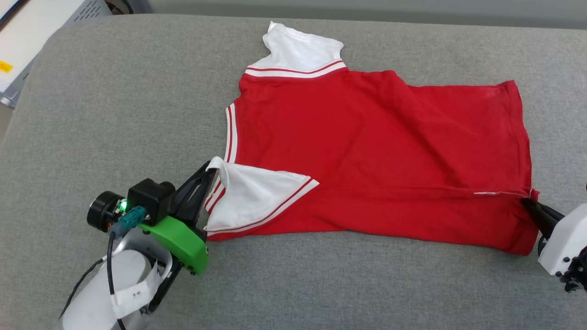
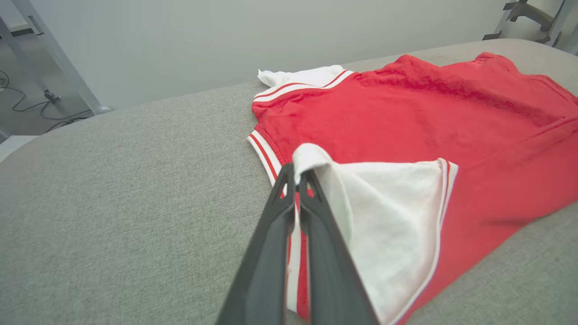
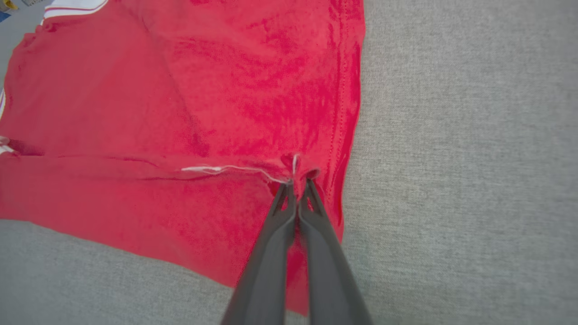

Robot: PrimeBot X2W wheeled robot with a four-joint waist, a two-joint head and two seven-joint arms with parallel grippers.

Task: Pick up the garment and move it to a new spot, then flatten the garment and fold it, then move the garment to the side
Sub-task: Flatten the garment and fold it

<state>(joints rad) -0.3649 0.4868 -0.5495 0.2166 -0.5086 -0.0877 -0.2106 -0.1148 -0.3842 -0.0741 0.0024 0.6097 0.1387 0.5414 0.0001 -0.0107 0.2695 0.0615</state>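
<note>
Red jersey cloth is making up most of the garment (image 1: 376,151), which is lying spread across the middle of the grey fabric-covered surface (image 1: 114,114) with a plain red side facing up. Its collar trim (image 1: 230,133), striped red and white, is pointing toward the left end of the surface, and its hem is running along the right side. The far sleeve (image 1: 300,48), white, is sticking out toward the far edge, with a striped band lying where white meets red. The near sleeve (image 1: 257,195), also white, is lying folded over onto the red body, its striped cuff slanting across the cloth. Shallow wrinkles are crossing the body, and a long crease is running parallel to the near side, with a thin white seam line (image 1: 500,193) showing along it by the hem.

The left hand (image 1: 210,167) is pinching the raised fold at the shoulder end of the near sleeve, its two dark fingers closed on the cloth. The right hand (image 1: 528,202) is gripping a small pucker of red cloth at the hem end of the crease, its fingers likewise pressed together. The two hands are working well apart.

Beyond the far left corner of the surface, a pale box-like unit (image 1: 41,27) is standing. In the left wrist view, slanting metal legs (image 2: 58,63) and loose cables (image 2: 27,104) are showing on the floor past the surface.
</note>
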